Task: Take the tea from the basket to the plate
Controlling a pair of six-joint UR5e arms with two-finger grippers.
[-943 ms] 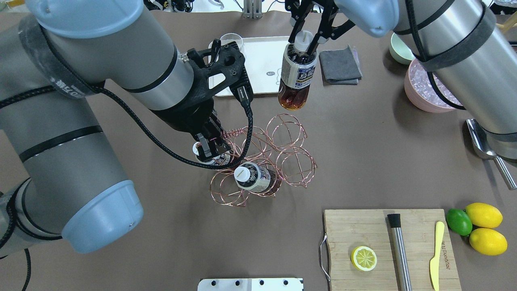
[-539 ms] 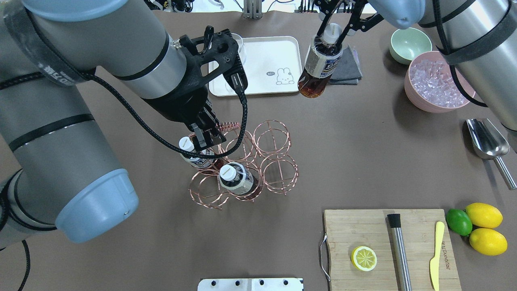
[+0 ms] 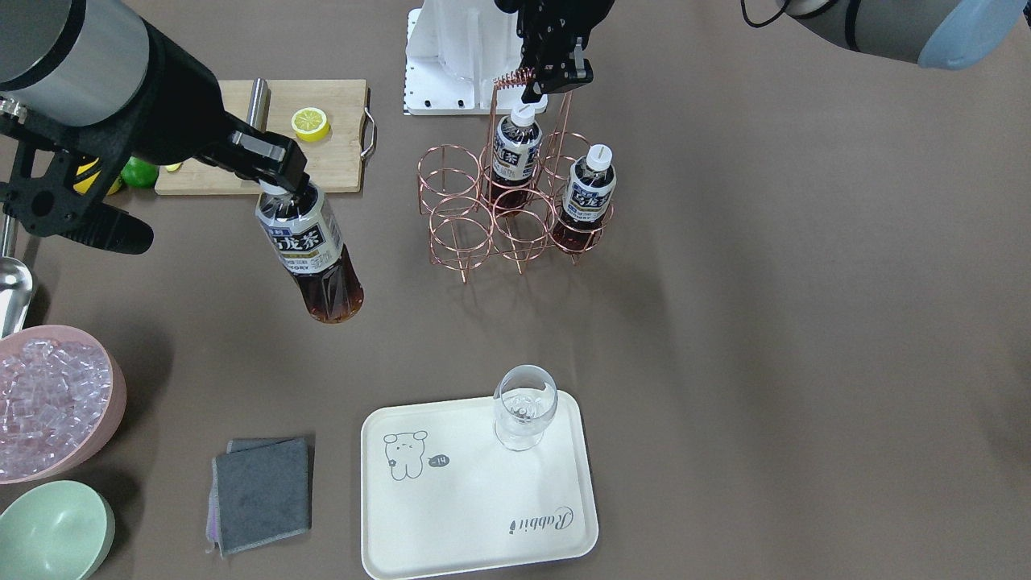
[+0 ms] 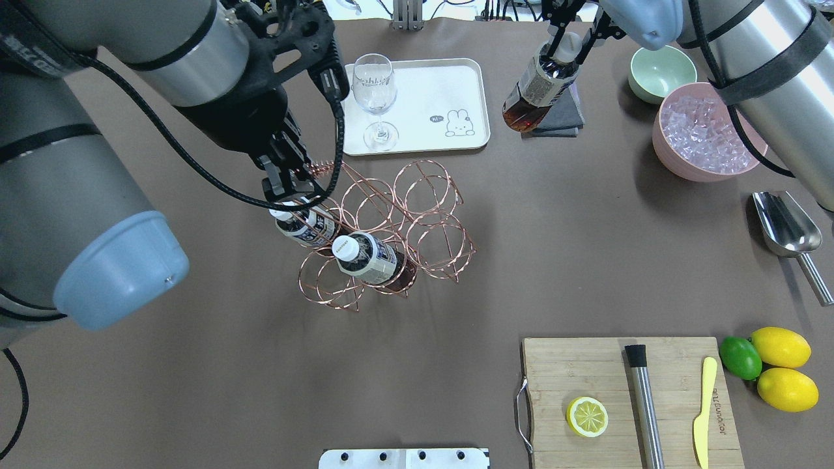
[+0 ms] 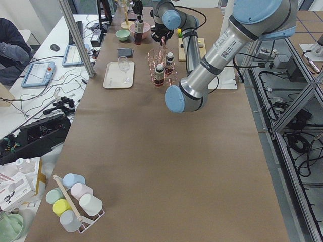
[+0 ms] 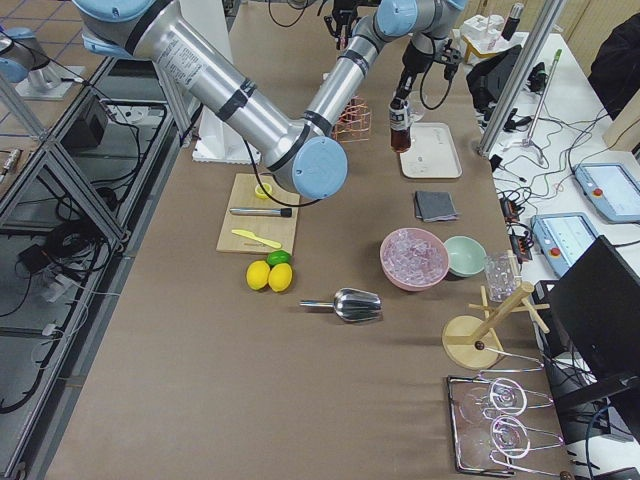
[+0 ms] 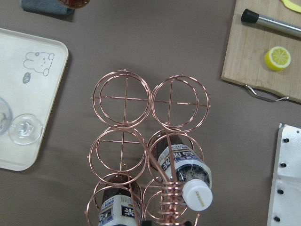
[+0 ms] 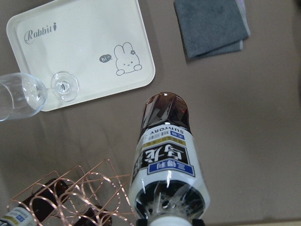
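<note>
My right gripper (image 4: 561,40) is shut on the white cap of a tea bottle (image 4: 538,91), which hangs tilted in the air beside the plate (image 4: 449,85), above the grey cloth. The right wrist view shows this tea bottle (image 8: 165,160) from above. The copper wire basket (image 4: 417,215) hangs in the air over mid-table. My left gripper (image 4: 291,182) is shut on the coiled top of its handle. Two more tea bottles (image 3: 515,149) (image 3: 592,189) sit in its ring cells. The cream plate (image 3: 483,499) carries a wine glass (image 3: 523,407).
A grey cloth (image 4: 559,120) lies right of the plate. Beyond it stand a green bowl (image 4: 661,71) and a pink bowl of ice (image 4: 704,133). A metal scoop (image 4: 785,231), a cutting board (image 4: 625,404) with a lemon half, and lemons with a lime (image 4: 778,368) fill the right side.
The right gripper has carried its tea bottle from over the plate to its right. The left gripper and the basket have shifted left, uncovering the wine glass.
</note>
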